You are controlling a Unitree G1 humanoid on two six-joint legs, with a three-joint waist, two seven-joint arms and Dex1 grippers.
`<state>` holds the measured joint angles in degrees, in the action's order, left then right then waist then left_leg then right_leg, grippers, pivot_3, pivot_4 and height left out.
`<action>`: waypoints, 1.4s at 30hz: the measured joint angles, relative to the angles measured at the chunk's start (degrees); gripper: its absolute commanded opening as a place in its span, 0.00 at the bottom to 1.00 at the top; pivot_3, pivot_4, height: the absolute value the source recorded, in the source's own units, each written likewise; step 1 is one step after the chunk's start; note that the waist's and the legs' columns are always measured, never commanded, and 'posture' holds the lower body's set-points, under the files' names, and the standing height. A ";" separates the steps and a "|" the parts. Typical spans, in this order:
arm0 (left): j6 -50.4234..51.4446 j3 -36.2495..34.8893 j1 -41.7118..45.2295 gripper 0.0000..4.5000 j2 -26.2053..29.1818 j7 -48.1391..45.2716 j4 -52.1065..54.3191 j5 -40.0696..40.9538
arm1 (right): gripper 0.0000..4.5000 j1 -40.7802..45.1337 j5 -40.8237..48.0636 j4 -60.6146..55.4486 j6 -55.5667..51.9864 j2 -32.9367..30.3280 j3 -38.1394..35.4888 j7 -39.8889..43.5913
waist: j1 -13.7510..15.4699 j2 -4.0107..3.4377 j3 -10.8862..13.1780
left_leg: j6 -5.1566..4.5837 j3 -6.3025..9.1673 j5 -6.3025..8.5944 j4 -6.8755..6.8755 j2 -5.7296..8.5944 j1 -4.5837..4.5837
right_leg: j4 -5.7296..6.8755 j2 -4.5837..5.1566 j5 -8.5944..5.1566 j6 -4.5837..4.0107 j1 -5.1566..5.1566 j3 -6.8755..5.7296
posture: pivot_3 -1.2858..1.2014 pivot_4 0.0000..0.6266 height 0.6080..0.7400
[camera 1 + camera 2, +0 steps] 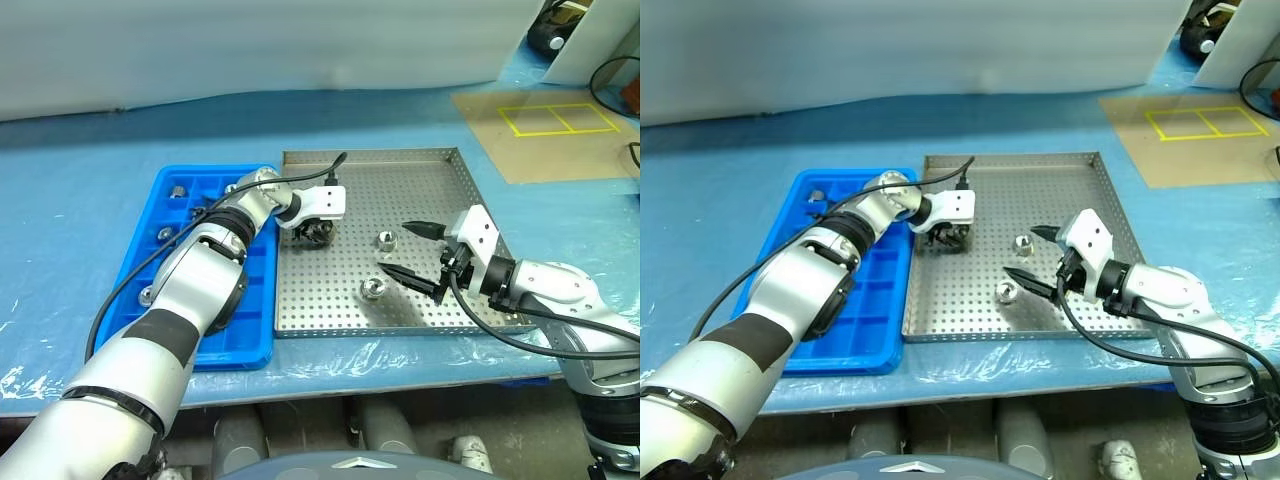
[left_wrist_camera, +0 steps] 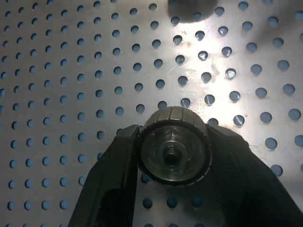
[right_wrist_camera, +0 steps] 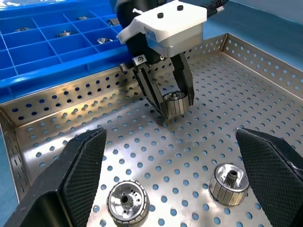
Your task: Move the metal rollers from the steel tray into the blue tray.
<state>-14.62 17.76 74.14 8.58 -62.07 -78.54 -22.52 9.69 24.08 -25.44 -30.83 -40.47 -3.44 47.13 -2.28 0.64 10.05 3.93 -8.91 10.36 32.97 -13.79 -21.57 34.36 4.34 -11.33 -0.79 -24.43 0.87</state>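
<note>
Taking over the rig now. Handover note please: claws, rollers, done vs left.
Left claw: shut on a metal roller at the steel tray floor, not lifted yet.
Right claw: open, holding nothing, over the steel tray.
Two loose rollers in the steel tray: one, another.
Done: several rollers already in compartments of the blue tray.
Left: carry the gripped roller to the blue tray, then move the other two.
</note>
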 measured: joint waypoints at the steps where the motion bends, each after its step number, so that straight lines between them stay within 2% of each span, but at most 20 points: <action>1: -0.02 -0.43 0.01 0.40 0.41 -0.80 0.04 0.29 | 1.00 0.83 -0.17 0.75 0.35 0.00 0.43 0.35 | 0.07 0.00 0.00 | 0.00 0.00 0.00 0.00 0.00 0.00 | 0.00 0.00 0.00 0.00 0.00 0.00 | 0.34 0.24 1.00; 8: -1.93 -4.03 2.71 0.40 4.65 -8.52 1.77 3.83 | 1.00 7.73 -0.79 6.16 2.80 1.31 4.38 3.47 | 0.47 0.01 0.02 | 0.02 -0.01 -0.01 -0.07 -0.01 -0.04 | 0.02 0.00 0.00 -0.01 -0.08 0.00 | 0.40 0.24 1.00; 12: -2.39 -7.31 5.14 0.40 11.56 -15.78 6.05 8.22 | 1.00 14.01 -1.69 11.81 5.25 3.90 7.88 6.51 | 1.09 0.01 0.03 | 0.19 -0.04 -0.11 -0.27 -0.02 -0.04 | 0.19 -0.03 0.00 -0.01 -0.40 0.03 | 0.45 0.24 1.00; 16: 0.72 -9.30 3.00 0.40 20.60 -24.36 12.37 11.91 | 1.00 20.34 -3.27 18.75 8.90 7.67 11.97 10.17 | 2.26 -0.03 0.04 | 0.62 -0.04 -0.36 -0.66 -0.03 -0.02 | 0.34 -0.03 -0.02 -0.06 -0.66 0.01 | 0.48 0.24 1.00; 20: 8.94 -9.37 -6.91 0.40 28.15 -29.32 24.67 17.22 | 1.00 25.39 -4.90 25.41 12.41 11.95 15.30 13.42 | 3.88 -0.08 0.06 | 0.72 -0.03 -0.42 -0.83 -0.14 -0.06 | 0.49 -0.06 -0.06 -0.16 -0.81 -0.13 | 0.52 0.24 1.00; 25: 30.25 -11.21 -28.82 0.40 41.58 -30.15 55.13 30.88 | 1.00 29.45 -6.55 32.77 16.74 15.98 17.64 17.09 | 5.71 -0.09 0.07 | 0.74 0.04 -0.41 -0.84 -0.51 -0.49 | 0.50 -0.09 -0.28 -0.51 -0.98 -0.80 | 0.56 0.24 1.00; 27: 36.79 -15.07 -38.66 0.40 46.05 -29.90 68.28 35.13 | 1.00 31.06 -7.26 35.96 18.20 17.19 18.10 18.74 | 6.94 -0.09 0.08 | 0.81 0.15 -0.43 -0.88 -0.61 -0.54 | 0.49 -0.10 -0.36 -0.61 -0.97 -0.96 | 0.57 0.24 1.00; 30: 42.93 -19.66 -49.16 0.40 48.99 -29.12 80.10 40.43 | 1.00 32.24 -7.64 38.61 19.87 18.05 18.29 20.53 | 8.35 -0.12 0.10 | 0.92 0.18 -0.48 -0.87 -0.63 -0.52 | 0.55 -0.07 -0.38 -0.62 -0.91 -1.04 | 0.58 0.24 1.00; 33: 46.63 -25.89 -63.56 0.40 52.37 -27.59 92.11 44.02 | 1.00 33.45 -8.45 41.75 21.77 19.35 18.67 22.36 | 8.34 -0.13 0.10 | 1.03 0.18 -0.55 -0.85 -0.71 -0.41 | 0.56 -0.09 -0.39 -0.61 -0.83 -1.06 | 0.59 0.24 1.00; 37: 47.26 -27.40 -71.48 0.40 52.56 -24.10 96.96 44.43 | 1.00 33.66 -9.26 43.87 22.89 20.87 18.84 23.69 | 8.75 -0.20 0.15 | 1.11 0.20 -0.61 -0.87 -0.93 -0.38 | 0.75 -0.13 -0.41 -0.61 -0.80 -1.24 | 0.59 0.24 1.00; 42: 44.45 -27.80 -72.57 0.40 53.67 -20.61 95.33 43.45 | 1.00 33.96 -9.70 44.50 23.34 21.43 18.84 24.62 | 9.32 -0.20 0.15 | 1.28 0.20 -0.72 -0.86 -0.93 -0.16 | 1.10 -0.13 -0.42 -0.61 -0.79 -1.18 | 0.59 0.24 1.00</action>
<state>29.83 -10.05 1.57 62.24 -82.69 16.79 20.93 43.65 14.37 19.06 -7.50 -19.04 15.40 71.75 7.04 0.43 10.20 5.21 -8.71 9.65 32.11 -14.72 -21.73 35.46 4.21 -11.75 -1.41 -25.21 -0.31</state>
